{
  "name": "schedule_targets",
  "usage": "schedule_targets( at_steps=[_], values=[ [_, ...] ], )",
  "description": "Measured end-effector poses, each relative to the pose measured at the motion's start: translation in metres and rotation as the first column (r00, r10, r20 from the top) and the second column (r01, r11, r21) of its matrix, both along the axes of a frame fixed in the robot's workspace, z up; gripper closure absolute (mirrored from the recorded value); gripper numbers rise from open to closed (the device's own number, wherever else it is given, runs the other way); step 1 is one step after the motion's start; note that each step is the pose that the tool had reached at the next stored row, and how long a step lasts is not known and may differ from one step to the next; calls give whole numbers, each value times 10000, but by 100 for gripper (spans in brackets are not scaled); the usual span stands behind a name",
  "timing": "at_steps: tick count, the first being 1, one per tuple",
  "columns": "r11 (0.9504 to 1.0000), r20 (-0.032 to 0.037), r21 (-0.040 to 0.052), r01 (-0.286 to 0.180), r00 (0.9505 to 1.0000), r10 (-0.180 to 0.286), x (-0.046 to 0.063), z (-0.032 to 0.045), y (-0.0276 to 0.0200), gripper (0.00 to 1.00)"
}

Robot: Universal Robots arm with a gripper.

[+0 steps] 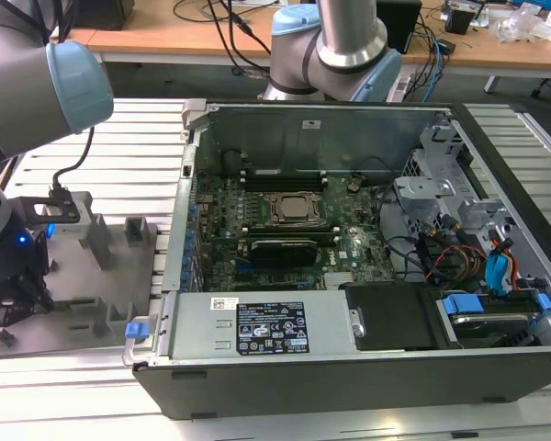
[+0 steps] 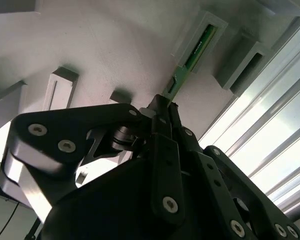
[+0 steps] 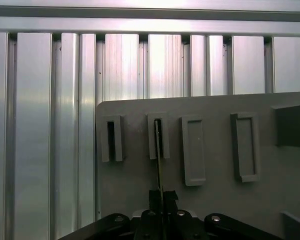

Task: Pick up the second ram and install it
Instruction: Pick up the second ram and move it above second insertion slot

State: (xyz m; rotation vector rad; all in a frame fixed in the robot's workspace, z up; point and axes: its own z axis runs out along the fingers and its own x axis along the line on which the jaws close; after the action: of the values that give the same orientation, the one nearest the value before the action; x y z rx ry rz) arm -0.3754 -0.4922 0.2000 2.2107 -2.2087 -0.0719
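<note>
**Jaws clamped on the second ram at its holder**
In the second wrist view, the gripper (image 2: 165,106) has its jaws drawn narrow, pinching the near end of the second ram (image 2: 196,49). The far end of this green stick sits in the slot of a grey holder block (image 2: 186,42). The block stands on a grey plate (image 3: 215,210) on the slatted aluminium surface (image 3: 40,125). The open computer case (image 1: 496,367) stands toward the exterior view's right.

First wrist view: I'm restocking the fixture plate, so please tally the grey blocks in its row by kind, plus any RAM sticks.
2 narrow slotted holder blocks
2 wide rectangular blocks
1 RAM stick, clamped in the gripper
Total: 5
</note>
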Motion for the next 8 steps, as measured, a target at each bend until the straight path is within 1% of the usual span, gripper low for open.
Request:
schedule_targets(
  at_steps=[8],
  values=[
    [10000,0,0,0,10000,0,0,-2,0,86]
  ],
)
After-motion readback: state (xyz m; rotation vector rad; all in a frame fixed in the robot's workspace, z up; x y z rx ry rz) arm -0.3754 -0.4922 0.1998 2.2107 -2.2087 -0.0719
